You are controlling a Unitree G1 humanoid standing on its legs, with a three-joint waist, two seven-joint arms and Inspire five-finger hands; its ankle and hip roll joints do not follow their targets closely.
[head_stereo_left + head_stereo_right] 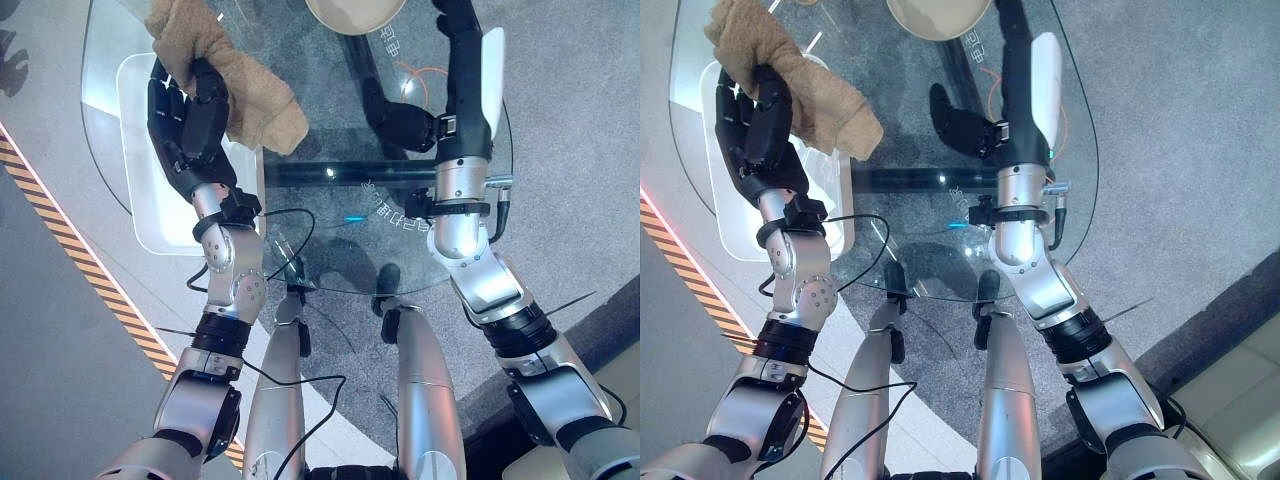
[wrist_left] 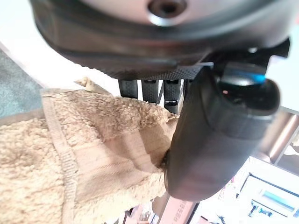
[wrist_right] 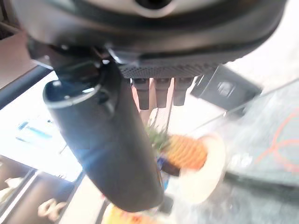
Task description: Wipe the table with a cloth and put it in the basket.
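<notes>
Left hand point(image 1: 185, 120) grips the tan cloth point(image 1: 240, 85) above the glass table point(image 1: 330, 200). Right hand point(image 1: 465, 70) extended, fingers straight, holding nothing.

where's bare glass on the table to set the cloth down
Bare glass lies between the left hand, shut on the tan cloth, and the right hand. The far edge is crowded by the beige basket rim.

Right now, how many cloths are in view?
1. A tan terry cloth is pinched in the left hand over the round glass table's left side. Others may lie outside the views.
</notes>
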